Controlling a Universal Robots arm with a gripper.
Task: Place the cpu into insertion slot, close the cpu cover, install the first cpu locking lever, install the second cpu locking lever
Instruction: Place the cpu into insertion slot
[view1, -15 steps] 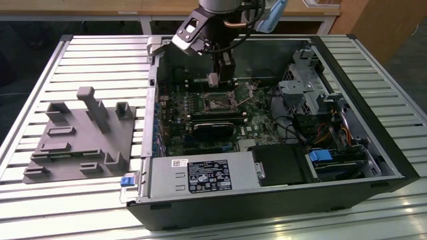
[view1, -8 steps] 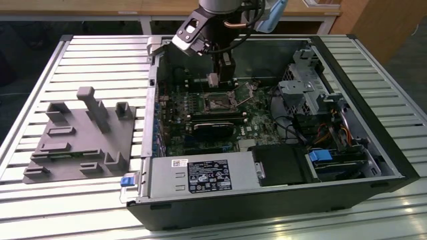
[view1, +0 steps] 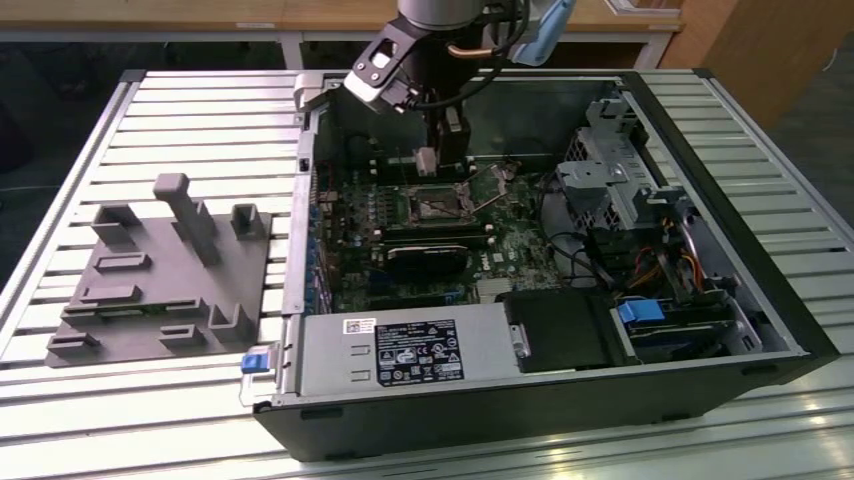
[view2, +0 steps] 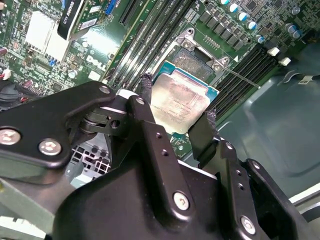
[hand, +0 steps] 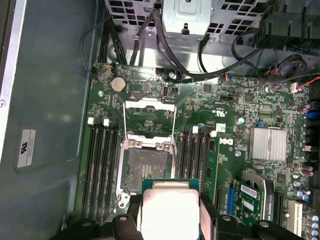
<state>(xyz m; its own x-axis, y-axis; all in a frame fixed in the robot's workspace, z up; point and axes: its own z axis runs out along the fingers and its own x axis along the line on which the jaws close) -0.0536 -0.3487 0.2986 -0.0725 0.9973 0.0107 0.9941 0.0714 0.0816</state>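
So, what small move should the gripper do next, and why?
Probably centre the cpu over the insertion slot. The gripper holds it by its edges above the board, the cpu cover stands open, and in the first wrist view it overlaps only one edge of the slot.

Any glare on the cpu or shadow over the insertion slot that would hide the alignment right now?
Second wrist view: the cpu, held in the gripper, shows a soft sheen, edges clear. First wrist view: its top is washed pale; the insertion slot is dim but readable. Exterior view: the slatted table glares brightly, while the computer case interior is much darker.
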